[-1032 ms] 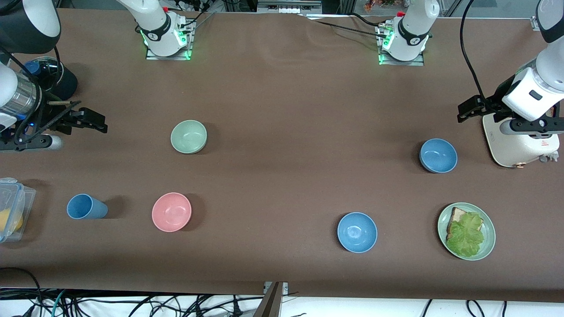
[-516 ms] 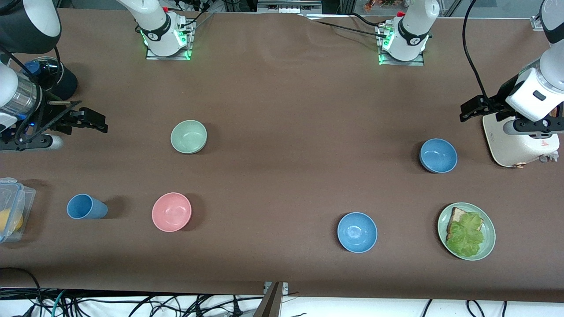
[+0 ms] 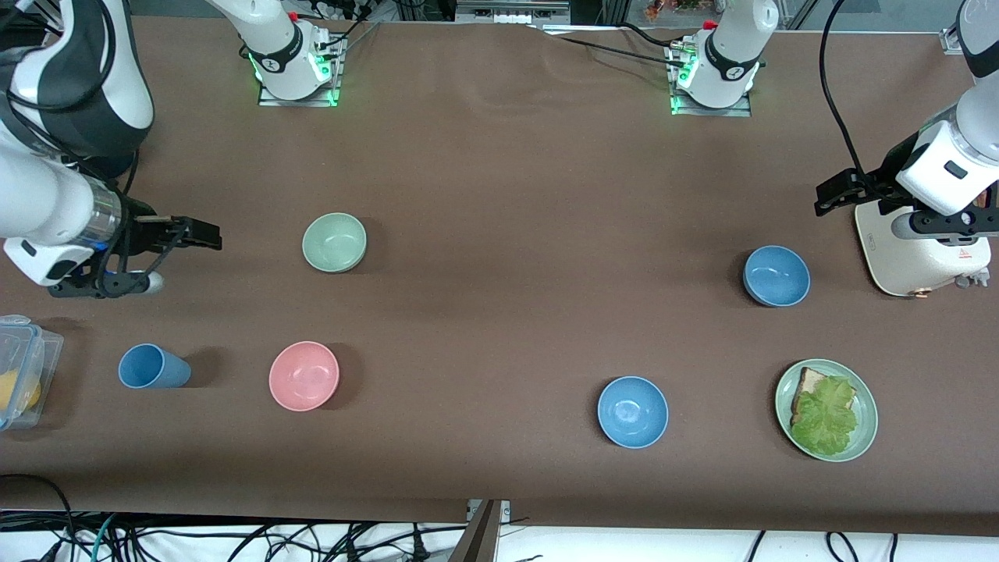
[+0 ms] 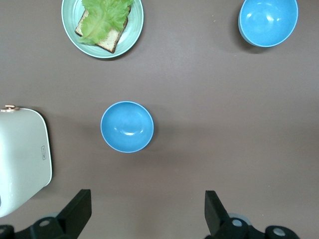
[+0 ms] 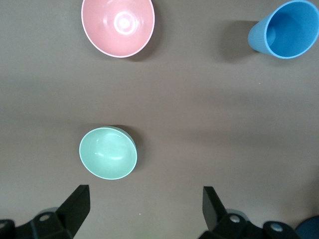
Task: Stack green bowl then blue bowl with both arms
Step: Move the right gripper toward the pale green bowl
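Observation:
The green bowl (image 3: 334, 243) sits upright toward the right arm's end of the table and also shows in the right wrist view (image 5: 107, 153). Two blue bowls stand toward the left arm's end: one (image 3: 776, 275) next to the white appliance, also in the left wrist view (image 4: 127, 126), and one (image 3: 633, 411) nearer the front camera (image 4: 268, 21). My right gripper (image 3: 204, 234) (image 5: 144, 196) is open and empty over bare table beside the green bowl. My left gripper (image 3: 829, 195) (image 4: 147, 199) is open and empty over bare table near the first blue bowl.
A pink bowl (image 3: 303, 375) and a blue cup (image 3: 152, 367) stand nearer the front camera than the green bowl. A green plate (image 3: 865, 394) holds bread and lettuce. A white appliance (image 3: 921, 250) and a clear container (image 3: 19, 371) stand at the table's two ends.
My right arm has swung in and its gripper has moved toward the green bowl. My left gripper has shifted only slightly. No bowl has moved.

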Controlling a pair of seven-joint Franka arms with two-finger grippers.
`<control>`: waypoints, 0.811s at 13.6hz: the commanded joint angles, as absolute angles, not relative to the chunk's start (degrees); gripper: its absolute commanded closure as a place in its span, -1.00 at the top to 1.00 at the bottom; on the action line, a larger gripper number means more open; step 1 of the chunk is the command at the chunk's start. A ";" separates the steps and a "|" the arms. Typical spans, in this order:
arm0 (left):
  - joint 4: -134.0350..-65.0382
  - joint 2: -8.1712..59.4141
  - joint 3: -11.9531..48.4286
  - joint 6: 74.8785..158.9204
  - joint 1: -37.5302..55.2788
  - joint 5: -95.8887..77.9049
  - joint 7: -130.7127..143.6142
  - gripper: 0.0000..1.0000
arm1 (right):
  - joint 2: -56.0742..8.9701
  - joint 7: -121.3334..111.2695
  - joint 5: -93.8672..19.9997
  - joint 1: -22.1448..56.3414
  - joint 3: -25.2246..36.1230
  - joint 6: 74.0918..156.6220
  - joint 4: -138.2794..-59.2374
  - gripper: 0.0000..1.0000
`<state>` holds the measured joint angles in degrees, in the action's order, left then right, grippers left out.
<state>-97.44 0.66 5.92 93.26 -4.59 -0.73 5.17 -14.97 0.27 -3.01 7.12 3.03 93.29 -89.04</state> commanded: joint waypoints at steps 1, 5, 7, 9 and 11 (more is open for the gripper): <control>-97.38 0.44 6.15 92.64 -5.36 -2.02 4.75 1.00 | -6.98 0.09 -3.87 6.68 2.64 99.72 -102.06 1.00; -97.38 0.44 6.15 92.55 -5.45 -1.93 4.75 1.00 | -0.96 0.18 -4.04 6.77 2.03 113.08 -119.33 1.00; -97.38 0.44 6.15 92.55 -5.45 -1.93 4.75 1.00 | -2.28 0.18 -4.04 6.77 -0.25 120.89 -123.81 1.00; -97.38 0.44 6.15 92.55 -5.45 -2.02 4.83 1.00 | -4.12 0.18 -4.04 6.77 -2.10 131.69 -129.70 0.99; -97.38 0.44 6.15 92.55 -5.45 -2.02 4.83 1.00 | -9.64 0.18 -4.04 6.77 -2.28 137.26 -130.52 0.98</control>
